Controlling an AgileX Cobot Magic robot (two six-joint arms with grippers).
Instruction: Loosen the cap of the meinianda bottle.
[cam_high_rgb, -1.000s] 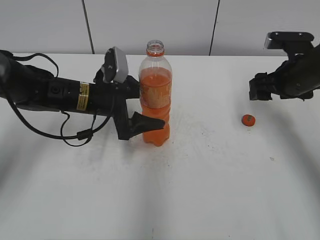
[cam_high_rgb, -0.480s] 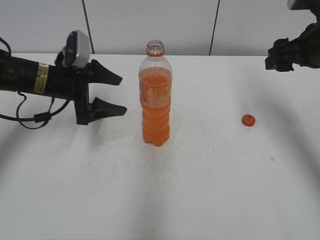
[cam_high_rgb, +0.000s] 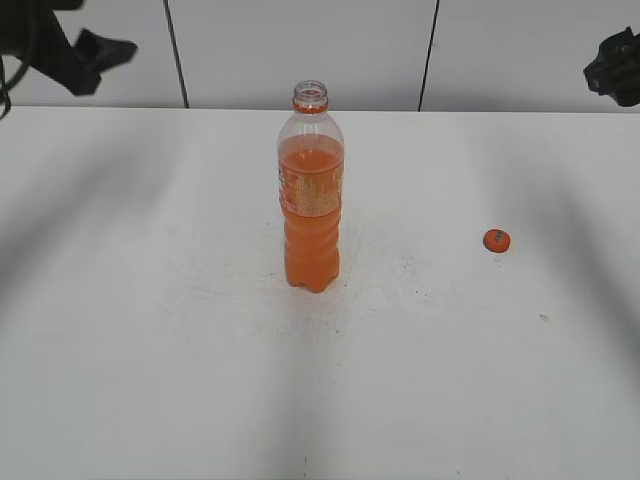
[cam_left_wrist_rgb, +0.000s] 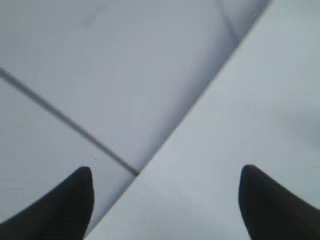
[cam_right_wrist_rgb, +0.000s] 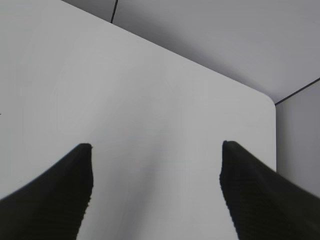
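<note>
already the cap (cam_high_rgb: 497, 239) lay on the surface (cam_high_rgb: 150, 330), well apart from the upright bottle (cam_high_rgb: 312, 190), its neck bare. the left claw (cam_left_wrist_rgb: 165, 205) and right claw (cam_right_wrist_rgb: 157, 190) hung wide and empty. any knock could spill the uncovered drink.

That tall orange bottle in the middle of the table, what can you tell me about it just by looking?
The meinianda bottle is tall, clear plastic, standing upright near the middle of the white table. Orange drink fills it to about the shoulder; the top part is empty. An orange-and-pale label wraps its upper body, with a ribbed waist below. An orange ring circles the neck, and the mouth is open. Its small orange cap lies apart on the table to the right. Nothing touches the bottle but the table.
</note>
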